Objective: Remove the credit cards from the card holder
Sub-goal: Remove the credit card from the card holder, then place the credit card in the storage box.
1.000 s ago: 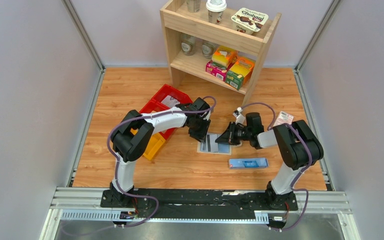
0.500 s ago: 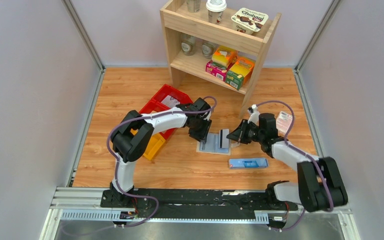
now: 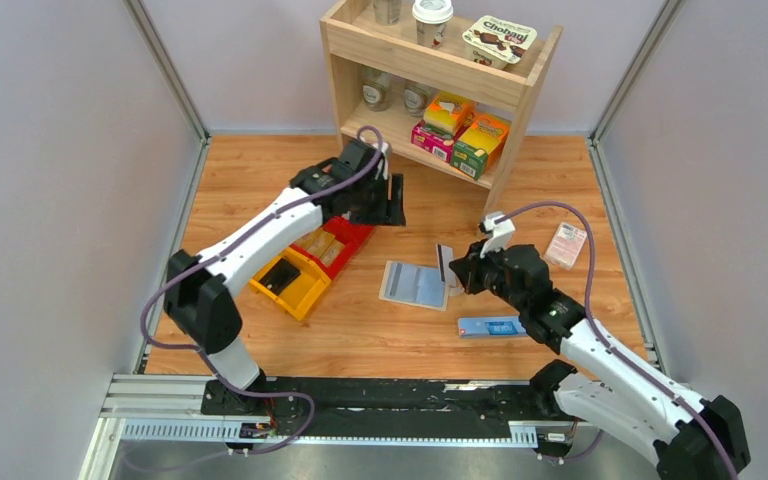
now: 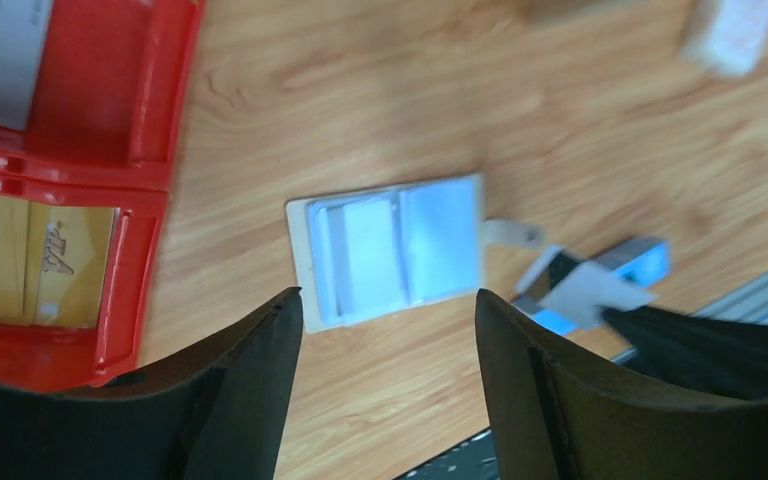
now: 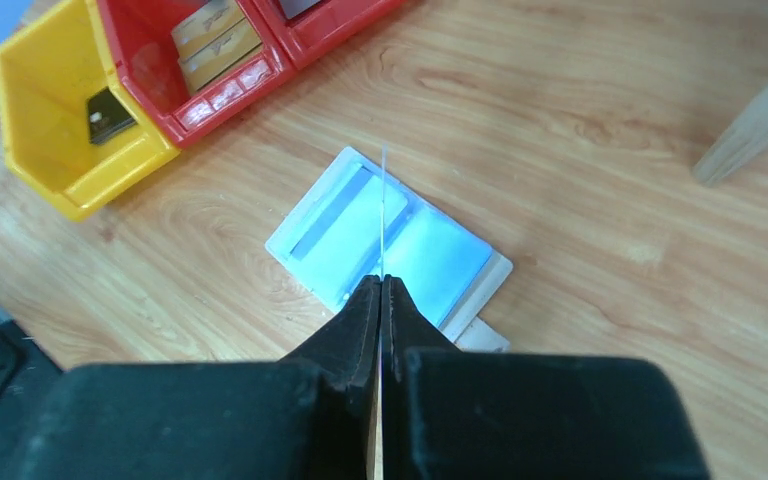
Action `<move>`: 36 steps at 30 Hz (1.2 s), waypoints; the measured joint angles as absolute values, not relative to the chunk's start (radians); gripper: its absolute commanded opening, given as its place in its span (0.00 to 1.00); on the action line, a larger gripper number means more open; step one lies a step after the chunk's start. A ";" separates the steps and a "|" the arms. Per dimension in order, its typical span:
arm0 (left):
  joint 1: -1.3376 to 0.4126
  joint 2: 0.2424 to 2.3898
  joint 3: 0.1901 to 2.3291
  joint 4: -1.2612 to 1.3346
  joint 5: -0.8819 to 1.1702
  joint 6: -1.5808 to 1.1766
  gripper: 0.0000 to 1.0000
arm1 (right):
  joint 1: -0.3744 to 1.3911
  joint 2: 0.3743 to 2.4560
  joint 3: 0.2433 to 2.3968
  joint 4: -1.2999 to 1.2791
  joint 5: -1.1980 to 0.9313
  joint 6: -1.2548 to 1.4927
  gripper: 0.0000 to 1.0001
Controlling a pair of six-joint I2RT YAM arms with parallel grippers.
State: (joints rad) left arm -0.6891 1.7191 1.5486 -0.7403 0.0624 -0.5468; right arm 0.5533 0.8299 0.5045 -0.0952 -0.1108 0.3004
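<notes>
The red bins (image 3: pixel 345 240) sit just beside the left claw (image 3: pixel 392 205), its jaws spread wide with nothing between them. The card holder (image 3: pixel 415 284) lies open, flat, right next to the right claw (image 3: pixel 457 270), which is clamped on a credit card (image 3: pixel 444 262) held on edge.

Lab test cell: panel walls (image 3: pixel 50 200), aluminium rail (image 3: pixel 150 400), stocked wooden shelf (image 3: pixel 410 62).
</notes>
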 measured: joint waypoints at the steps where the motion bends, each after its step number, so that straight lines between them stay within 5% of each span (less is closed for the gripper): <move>1: -0.680 1.691 1.559 -0.741 0.068 -0.564 0.72 | 0.599 0.822 0.505 -0.091 -0.063 0.277 0.00; 11: -0.648 1.574 1.570 -0.738 0.196 -0.815 0.71 | 1.027 0.929 0.505 0.212 0.457 -0.074 0.00; 25: -0.648 1.556 1.413 -0.664 0.298 -1.023 0.59 | 1.197 1.129 0.505 0.559 0.715 -0.401 0.00; 29: -0.648 1.556 1.410 -0.640 0.318 -1.040 0.45 | 1.211 1.147 0.505 0.590 0.728 -0.437 0.00; 35: -0.648 1.556 1.389 -0.583 0.343 -1.064 0.00 | 1.217 1.159 0.505 0.605 0.733 -0.470 0.00; 36: -0.648 1.555 1.384 -0.572 0.348 -1.070 0.00 | 1.217 1.161 0.505 0.604 0.733 -0.472 0.00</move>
